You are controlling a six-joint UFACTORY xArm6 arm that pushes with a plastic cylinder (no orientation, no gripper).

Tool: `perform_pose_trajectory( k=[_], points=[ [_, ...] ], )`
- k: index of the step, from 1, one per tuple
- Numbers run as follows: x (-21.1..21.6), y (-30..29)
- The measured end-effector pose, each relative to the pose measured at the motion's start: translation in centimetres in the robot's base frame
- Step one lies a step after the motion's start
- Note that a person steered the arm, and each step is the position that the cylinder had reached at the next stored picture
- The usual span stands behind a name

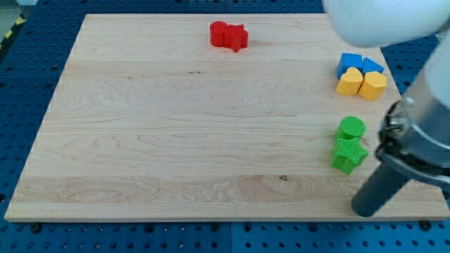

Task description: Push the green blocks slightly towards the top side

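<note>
red blocks [229,35]: two stuck together, table [176,126] top edge
green blocks: round cylinder [350,128] sitting right above a star [349,154], touching, right side of the table
blue/yellow cluster [361,74]: above those
my tip [365,209]: no fingers here, holding nothing, parked just below-right of the star

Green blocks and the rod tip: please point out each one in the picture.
green round block [350,128], camera view, its top face
green star block [349,154], camera view, its top face
my tip [365,209], camera view, rod's lower end
</note>
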State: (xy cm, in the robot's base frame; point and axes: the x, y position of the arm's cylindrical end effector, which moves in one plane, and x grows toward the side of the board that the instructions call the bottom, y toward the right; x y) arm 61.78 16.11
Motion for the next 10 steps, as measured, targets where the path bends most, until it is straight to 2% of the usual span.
perform_pose_trajectory(
  k=[2,5,8,10],
  points=[
    [-4.4,-1.4],
    [-4.9,0.8],
    [-8.3,0.8],
    [-7.4,0.8]
  ],
)
